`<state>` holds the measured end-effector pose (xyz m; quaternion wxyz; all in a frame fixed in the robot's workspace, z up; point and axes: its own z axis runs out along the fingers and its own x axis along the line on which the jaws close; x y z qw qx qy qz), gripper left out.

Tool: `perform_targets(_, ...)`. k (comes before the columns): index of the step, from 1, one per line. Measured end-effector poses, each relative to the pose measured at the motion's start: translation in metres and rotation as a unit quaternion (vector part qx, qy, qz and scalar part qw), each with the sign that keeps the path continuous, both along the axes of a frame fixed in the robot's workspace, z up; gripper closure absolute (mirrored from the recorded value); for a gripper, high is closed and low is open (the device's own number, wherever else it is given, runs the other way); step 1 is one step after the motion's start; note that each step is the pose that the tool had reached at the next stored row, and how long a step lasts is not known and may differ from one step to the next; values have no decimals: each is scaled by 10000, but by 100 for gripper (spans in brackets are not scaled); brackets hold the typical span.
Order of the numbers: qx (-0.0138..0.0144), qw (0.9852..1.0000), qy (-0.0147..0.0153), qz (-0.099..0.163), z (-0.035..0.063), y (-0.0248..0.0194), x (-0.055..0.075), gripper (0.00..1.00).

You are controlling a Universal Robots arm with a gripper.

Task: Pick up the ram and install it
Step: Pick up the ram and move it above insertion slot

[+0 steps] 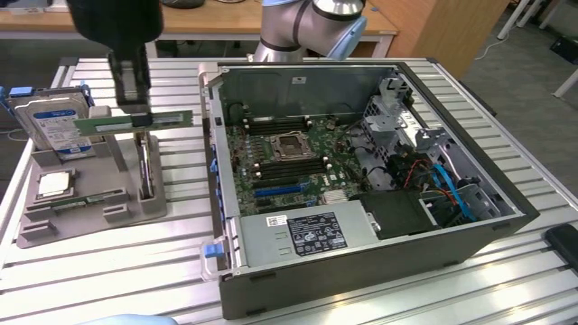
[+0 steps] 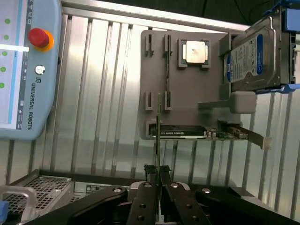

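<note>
As we read from the exterior view's left, we count one tray (image 1: 95,169) carrying one drive (image 1: 56,125) standing on edge, one chip (image 1: 54,184) lying flat, one green strip (image 1: 86,201) lying low in a slot and too small to tell apart, and one card (image 1: 145,169) seen edge-on, thin and hard to make out. Above the tray and clear of it, just beside the drive, one gripper (image 1: 137,119) pinches one ram (image 1: 167,120) near its middle. The stick is held level, the jaws are pressed onto its faces, and they hide its centre. The arm above is cut off by the frame. Further right stands one open case (image 1: 361,284) with one board (image 1: 289,159) inside, its slots too small for us to count. In the wrist view the gripper (image 2: 158,171) shows two fingers (image 2: 146,194) closed on the ram (image 2: 158,126), which appears only as a thin line over the tray (image 2: 187,93). One pendant (image 2: 28,70) is cut off at the edge.
</note>
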<state>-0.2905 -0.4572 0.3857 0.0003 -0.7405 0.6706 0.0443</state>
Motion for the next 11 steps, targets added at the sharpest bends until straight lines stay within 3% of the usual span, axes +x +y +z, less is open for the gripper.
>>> perform_targets(11, 13, 10000, 1, 0, 1, 0, 403, 87)
